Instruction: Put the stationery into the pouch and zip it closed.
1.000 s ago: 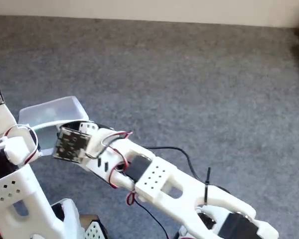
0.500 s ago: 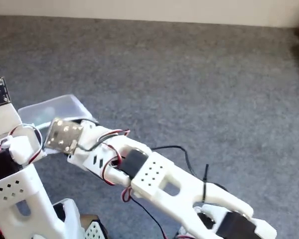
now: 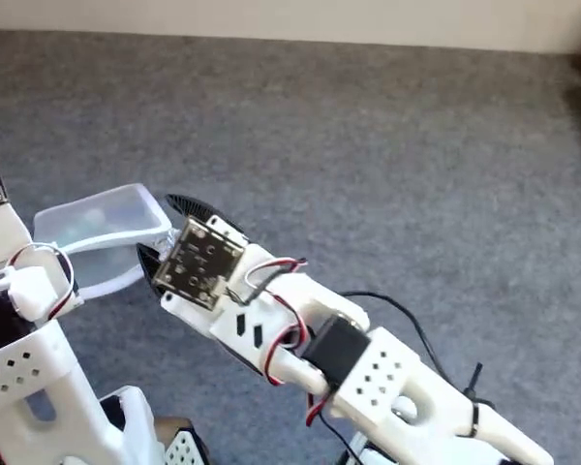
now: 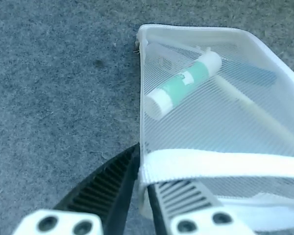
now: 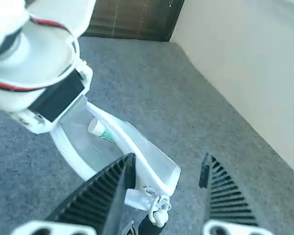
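Observation:
A white mesh pouch [image 4: 225, 117] lies on grey carpet with a green-and-white glue stick [image 4: 181, 85] and a blue pen [image 4: 255, 73] inside it. My left gripper [image 4: 141, 169] is shut on the pouch's white edge band. In the high view the pouch [image 3: 97, 218] sits at the left by the left arm [image 3: 19, 291]. My right gripper [image 3: 155, 226] stands open at the pouch's right end. From the right wrist, the open gripper [image 5: 166, 186] hovers over the pouch [image 5: 137, 152], with the zipper pull [image 5: 159, 210] between its fingers and the glue stick [image 5: 99, 129] beyond.
Grey carpet [image 3: 387, 145] stretches away to the right and back. A pale wall [image 3: 320, 15] runs along the far edge. The right arm's white links and cables [image 3: 368, 368] cross the lower middle of the high view.
My right arm has drawn back to the right off the pouch and turned its wrist, and its black fingers now show spread apart. The left arm and pouch have barely shifted.

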Robot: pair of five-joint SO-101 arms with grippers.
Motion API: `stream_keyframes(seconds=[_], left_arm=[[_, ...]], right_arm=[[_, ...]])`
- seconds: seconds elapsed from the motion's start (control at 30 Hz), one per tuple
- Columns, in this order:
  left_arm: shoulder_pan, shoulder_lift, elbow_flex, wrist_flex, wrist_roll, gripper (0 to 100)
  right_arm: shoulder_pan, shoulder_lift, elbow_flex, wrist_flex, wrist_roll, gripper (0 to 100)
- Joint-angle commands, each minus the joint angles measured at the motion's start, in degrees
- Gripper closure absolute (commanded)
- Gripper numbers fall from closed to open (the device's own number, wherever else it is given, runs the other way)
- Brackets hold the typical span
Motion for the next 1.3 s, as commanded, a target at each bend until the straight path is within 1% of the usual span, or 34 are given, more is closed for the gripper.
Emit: stream_keyframes(seconds=[0.0,0.13,0.23,0.43,0.6,0.7,0.83,0.97,1.17,1.27], left_arm=[[-0.22,-0.04,-1.10,-0.97,-0.26,99],[-0.22,-0.04,-1.10,-0.97,-0.26,99],[-0.22,-0.04,-1.10,-0.97,-0.26,99],[-0.22,-0.04,-1.10,-0.97,-0.26,99],[-0.22,-0.04,-1.10,-0.97,-0.26,99],[-0.22,-0.04,-1.10,-0.97,-0.26,99],[-0.22,-0.04,-1.10,-0.97,-0.26,99],[-0.22,-0.04,-1.10,-0.97,-0.26,99],[-0.22,-0.04,-1.10,-0.97,-0.35,99],[-0.22,-0.04,-1.10,-0.97,-0.35,99]], right_arm=[[1.10,-4.70,0.92,0.22,-0.53,79.3],[1.63,-6.02,3.38,0.84,-0.53,79.3],[3.12,-7.87,3.65,4.62,-0.53,79.3],[3.21,-11.38,3.82,10.07,-0.88,79.3],[3.21,-11.82,6.20,10.42,-0.97,79.3],[2.95,-12.00,10.07,6.99,-0.97,79.3],[3.03,-11.91,16.22,-1.45,-0.97,79.3],[2.95,-11.47,20.88,-7.78,-0.97,79.3],[2.77,-11.12,25.10,-14.46,-0.97,79.3],[1.27,-8.04,26.15,-17.10,-0.97,79.3]])
